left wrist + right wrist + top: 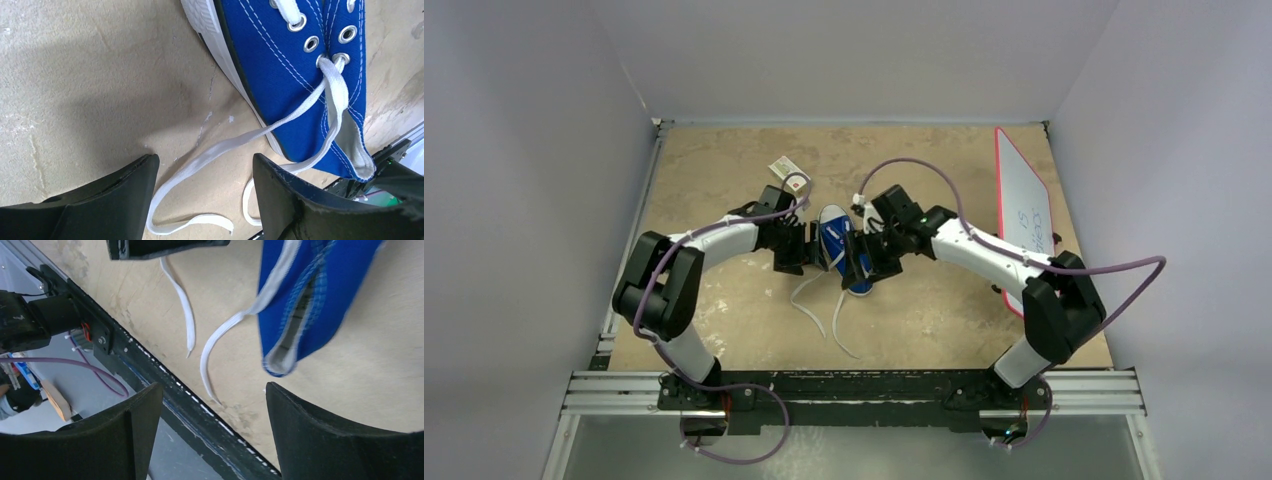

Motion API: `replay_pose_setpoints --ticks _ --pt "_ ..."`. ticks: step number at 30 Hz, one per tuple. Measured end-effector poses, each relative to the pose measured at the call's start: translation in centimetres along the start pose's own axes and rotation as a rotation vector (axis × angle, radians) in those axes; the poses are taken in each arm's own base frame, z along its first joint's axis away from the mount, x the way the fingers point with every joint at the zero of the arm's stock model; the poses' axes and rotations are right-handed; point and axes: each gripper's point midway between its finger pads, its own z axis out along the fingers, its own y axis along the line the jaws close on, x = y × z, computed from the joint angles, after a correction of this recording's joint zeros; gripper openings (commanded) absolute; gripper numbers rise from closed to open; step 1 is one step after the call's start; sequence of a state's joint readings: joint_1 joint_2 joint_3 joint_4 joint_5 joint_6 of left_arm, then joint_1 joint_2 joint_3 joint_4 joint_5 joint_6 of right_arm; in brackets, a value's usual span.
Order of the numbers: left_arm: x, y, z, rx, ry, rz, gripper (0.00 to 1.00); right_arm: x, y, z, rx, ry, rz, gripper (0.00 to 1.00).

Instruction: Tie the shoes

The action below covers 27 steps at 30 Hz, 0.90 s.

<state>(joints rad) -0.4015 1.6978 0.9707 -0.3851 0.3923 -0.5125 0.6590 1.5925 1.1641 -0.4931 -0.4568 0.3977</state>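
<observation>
The small blue sneaker (836, 243) with a white sole lies mid-table, toe pointing away from the arms. Its two white laces (812, 292) are untied and trail toward the near edge. My left gripper (796, 250) is at the shoe's left side, open. In the left wrist view one lace (220, 150) lies on the table between its fingers (125, 200), not gripped, with the shoe (280, 65) just beyond my left gripper (205, 165). My right gripper (864, 262) is above the shoe's heel, open and empty (212, 395). It looks past the heel (310, 300) and both lace ends (186, 310).
A small white box with a red edge (789, 172) lies behind the shoe to the left. A red-rimmed whiteboard (1024, 210) lies along the table's right side. The black rail of the near table edge (165, 385) shows in the right wrist view. Grey walls enclose the table.
</observation>
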Motion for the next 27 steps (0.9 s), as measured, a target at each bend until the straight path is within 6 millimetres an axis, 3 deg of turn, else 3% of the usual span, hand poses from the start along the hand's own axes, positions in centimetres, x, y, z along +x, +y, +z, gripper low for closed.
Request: replay_pose_setpoints --ticks 7,14,20,23,27 --pt "0.1 0.4 -0.3 -0.023 -0.003 -0.001 0.74 2.3 3.3 3.3 0.067 -0.017 0.045 0.68" --pt "1.1 0.9 -1.1 -0.042 -0.028 -0.012 0.77 3.9 3.6 7.3 0.254 -0.107 0.113 0.64" --pt "0.2 1.3 -5.4 -0.130 -0.165 -0.001 0.82 6.5 2.0 10.8 0.451 -0.142 0.149 0.57" --pt "-0.2 1.6 -8.3 -0.181 -0.244 0.009 0.83 6.0 2.3 11.2 0.517 -0.195 0.156 0.56" --pt "-0.2 2.5 -9.8 -0.247 -0.274 0.001 0.83 5.8 1.6 11.3 0.580 -0.234 0.160 0.36"
